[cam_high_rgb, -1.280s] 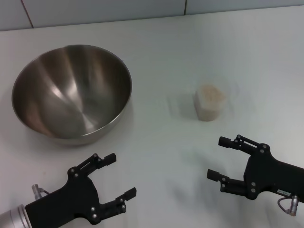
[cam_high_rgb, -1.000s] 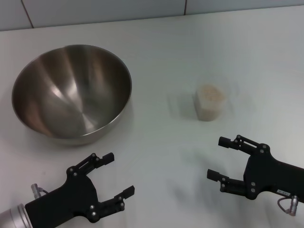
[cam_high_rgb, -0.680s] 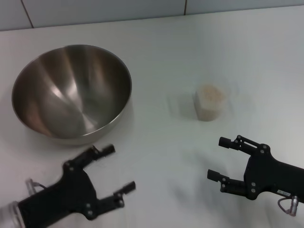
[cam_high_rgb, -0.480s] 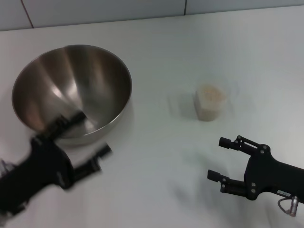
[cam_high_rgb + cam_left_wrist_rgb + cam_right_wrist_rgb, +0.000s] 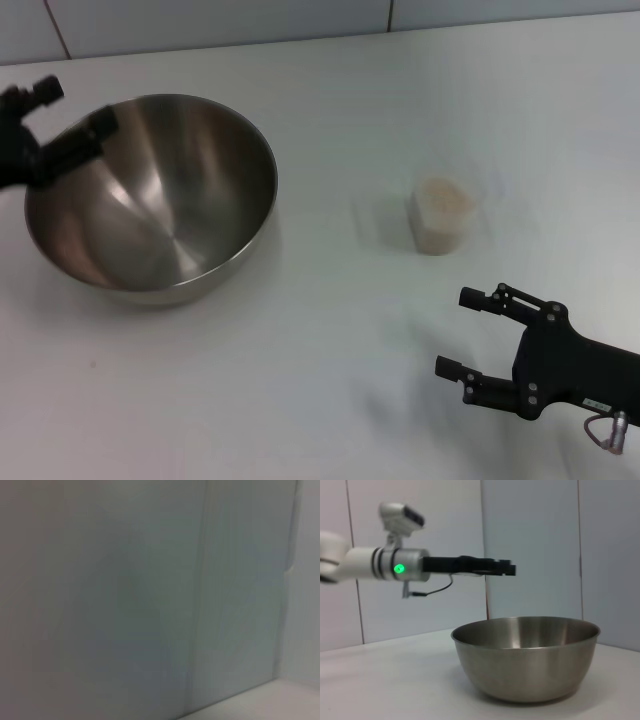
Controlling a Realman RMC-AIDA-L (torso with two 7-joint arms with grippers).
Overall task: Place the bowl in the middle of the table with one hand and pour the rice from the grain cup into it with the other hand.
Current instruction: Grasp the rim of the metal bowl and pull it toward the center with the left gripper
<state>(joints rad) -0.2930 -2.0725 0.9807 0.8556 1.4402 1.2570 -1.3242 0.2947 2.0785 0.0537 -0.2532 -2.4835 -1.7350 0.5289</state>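
The steel bowl point(image 5: 180, 200) stands empty on the left of the white table point(image 5: 320, 340). It also shows in the right wrist view point(image 5: 527, 660). My left gripper point(image 5: 76, 105) is open and hovers over the bowl's far left rim, holding nothing. It shows from the side above the bowl in the right wrist view point(image 5: 506, 569). The clear grain cup point(image 5: 440, 220), full of pale rice point(image 5: 443, 200), stands right of centre. My right gripper point(image 5: 455, 332) is open and empty near the front right, short of the cup.
A pale tiled wall point(image 5: 200, 20) runs along the table's far edge. The left wrist view shows only this wall point(image 5: 150, 600) and a corner of the table.
My left arm has swung from the table's front left, up and away, to the bowl's far left rim. The right arm, bowl and cup have not moved.
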